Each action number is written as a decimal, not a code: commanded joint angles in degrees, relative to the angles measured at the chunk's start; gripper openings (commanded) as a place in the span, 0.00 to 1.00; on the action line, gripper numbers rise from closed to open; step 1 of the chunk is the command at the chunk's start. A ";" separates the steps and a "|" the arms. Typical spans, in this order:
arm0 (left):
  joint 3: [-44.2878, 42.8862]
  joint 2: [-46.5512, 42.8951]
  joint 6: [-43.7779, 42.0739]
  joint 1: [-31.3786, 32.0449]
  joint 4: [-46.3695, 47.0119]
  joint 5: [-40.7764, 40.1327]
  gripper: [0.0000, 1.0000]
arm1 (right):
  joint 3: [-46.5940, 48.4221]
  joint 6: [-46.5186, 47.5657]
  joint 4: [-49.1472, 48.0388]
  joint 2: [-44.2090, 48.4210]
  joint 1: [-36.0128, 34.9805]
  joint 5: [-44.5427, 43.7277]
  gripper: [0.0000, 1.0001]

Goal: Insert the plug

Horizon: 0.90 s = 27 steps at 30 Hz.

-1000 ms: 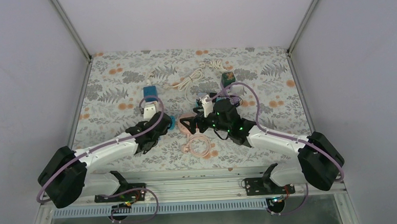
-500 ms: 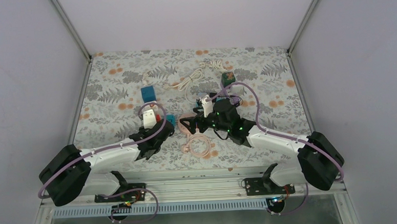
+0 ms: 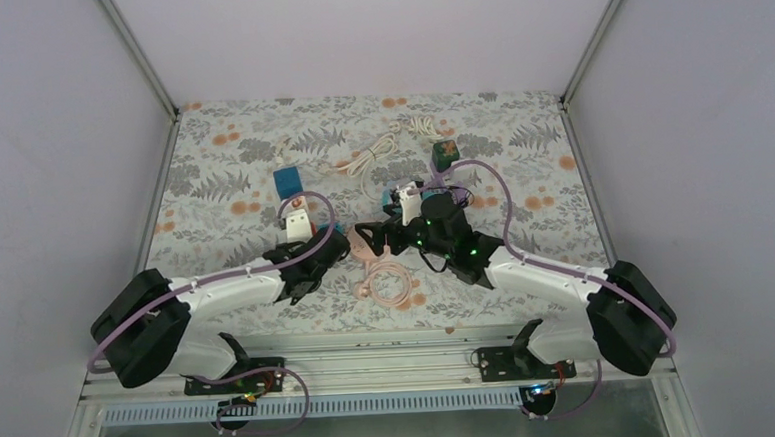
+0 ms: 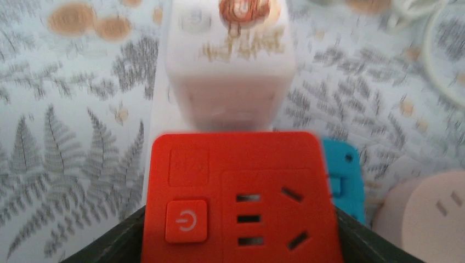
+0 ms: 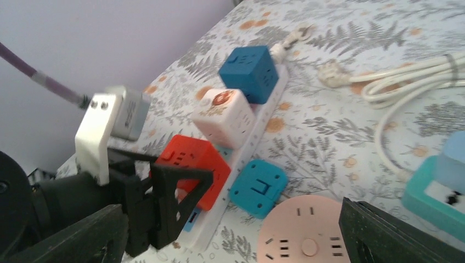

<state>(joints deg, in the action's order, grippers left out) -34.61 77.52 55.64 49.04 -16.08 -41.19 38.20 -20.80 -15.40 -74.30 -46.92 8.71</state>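
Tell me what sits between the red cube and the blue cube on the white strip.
A white cube with an orange sticker, in line with the red cube and blue cube on the white strip; clearest in the right wrist view.

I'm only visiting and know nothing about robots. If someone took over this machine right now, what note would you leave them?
Left hand: open around the red socket cube, at the near end of the white rail.
Right hand: open and empty, above the pink round socket.
White plug: lying loose on the mat with its cable, in neither hand.
Done: the red cube is on the white rail.
Left: probably fetch that plug and push it into a socket.
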 commanded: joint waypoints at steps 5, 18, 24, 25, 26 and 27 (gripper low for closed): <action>-6.09 -0.72 -0.49 -0.69 -18.59 10.09 0.93 | -3.31 -5.51 -0.45 5.40 0.39 -13.05 1.00; -12.21 -4.52 -7.37 -9.33 -20.20 22.20 0.99 | -6.35 -11.38 1.71 7.69 1.87 -17.47 1.00; -13.74 -0.94 -9.91 -11.77 -19.72 26.89 0.86 | -7.29 -11.11 1.27 9.12 2.17 -18.37 1.00; -14.18 -0.20 -10.35 -12.13 -19.94 26.94 0.84 | -7.34 -11.04 1.21 9.23 2.22 -18.33 1.00; -14.49 0.44 -10.63 -12.39 -20.24 26.82 0.81 | -7.34 -10.90 1.32 9.37 2.26 -18.37 1.00; -14.76 1.04 -10.83 -12.53 -20.60 26.58 0.79 | -7.35 -10.73 1.31 9.46 2.27 -18.36 1.00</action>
<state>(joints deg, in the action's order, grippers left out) -47.09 76.53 47.35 37.45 -35.79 -16.99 31.92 -31.14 -13.06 -66.08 -45.21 -7.16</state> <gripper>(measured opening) 0.825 0.998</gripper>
